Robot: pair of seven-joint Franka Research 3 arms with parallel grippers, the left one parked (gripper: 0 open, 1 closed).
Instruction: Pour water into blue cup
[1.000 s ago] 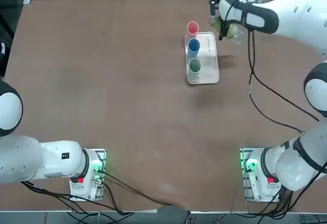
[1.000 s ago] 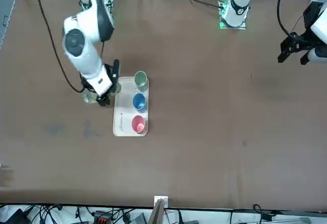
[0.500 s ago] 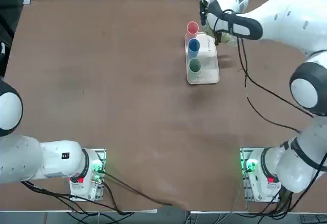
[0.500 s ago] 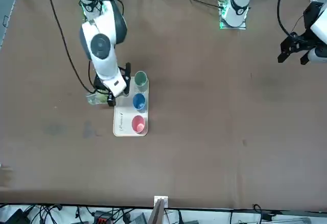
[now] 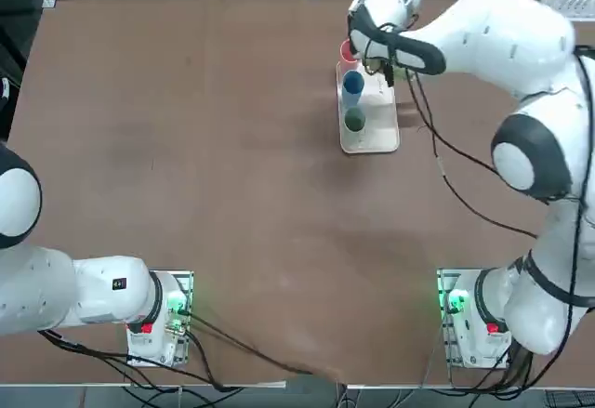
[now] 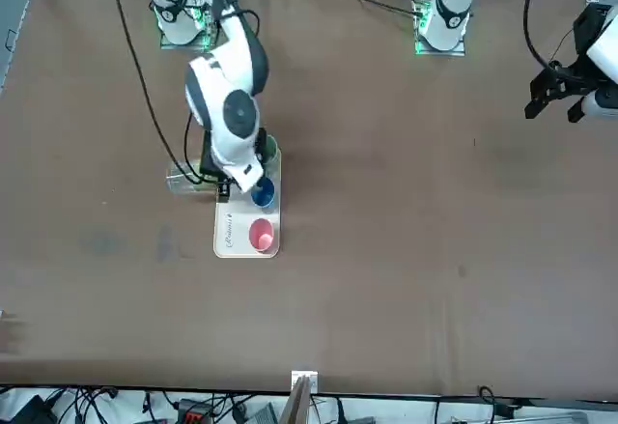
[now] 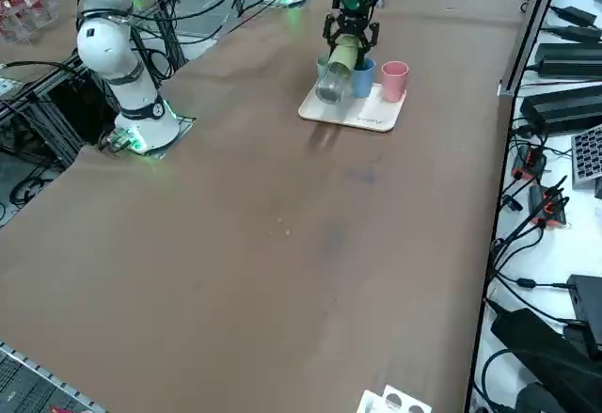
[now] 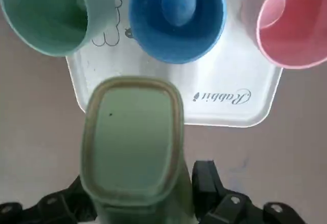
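Pale-green bottle (image 8: 132,147) tipped toward upright bright-blue cup (image 8: 176,17).

Blue cup (image 8: 176,17) on tray (image 8: 225,99) — btwn two other cups.

Bottle (image 8: 133,147) base below wrist view's edge.

Pale-green bottle (image 8: 132,147); blue cup (image 8: 176,17), pink cup (image 8: 295,27), white tray (image 8: 225,104).
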